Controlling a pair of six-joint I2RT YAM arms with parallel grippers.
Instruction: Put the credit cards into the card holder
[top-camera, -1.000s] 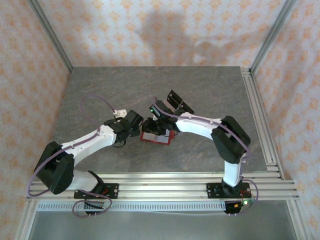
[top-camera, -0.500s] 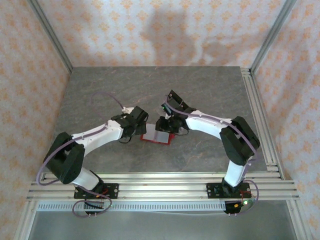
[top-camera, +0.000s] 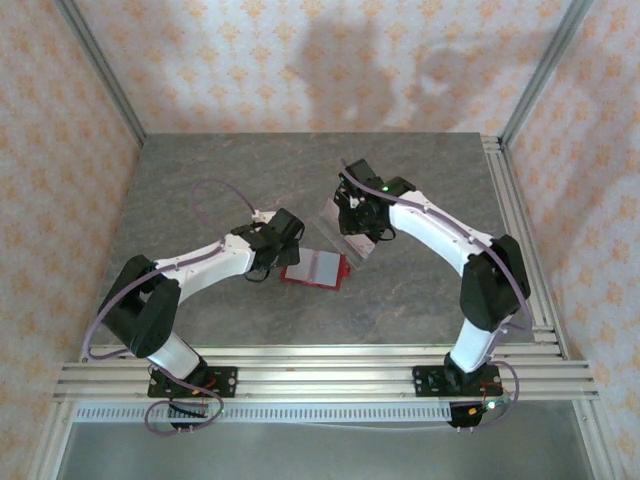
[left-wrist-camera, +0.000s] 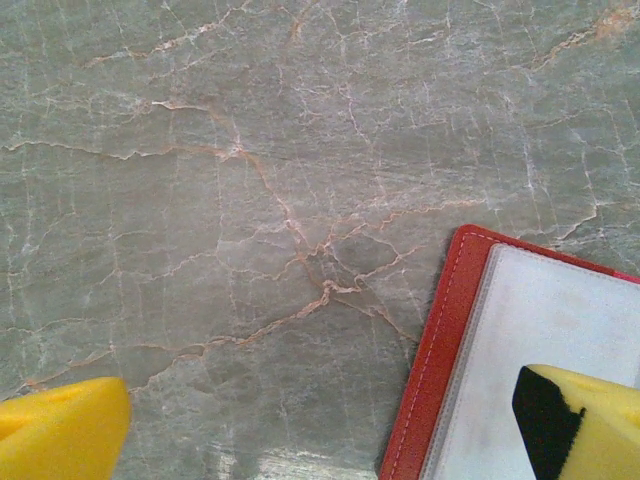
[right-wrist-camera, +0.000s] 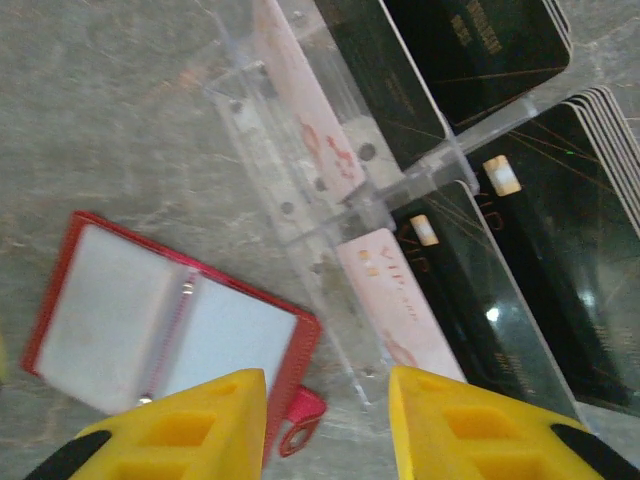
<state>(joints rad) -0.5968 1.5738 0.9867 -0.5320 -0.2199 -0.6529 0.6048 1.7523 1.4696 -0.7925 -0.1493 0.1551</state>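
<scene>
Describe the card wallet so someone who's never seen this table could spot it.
On the grey marble table, look near the middle. The wallet lies open and flat there, beside a clear plastic rack. It is the one red thing, with pale pockets inside and a small snap tab.

We're seeing the wallet (left-wrist-camera: 540, 320) cut off at the left wrist view's right and bottom edges, a yellow finger (left-wrist-camera: 590, 420) covering part of a pale pocket; the black cards (right-wrist-camera: 560, 230) are running off the right wrist frame.
</scene>
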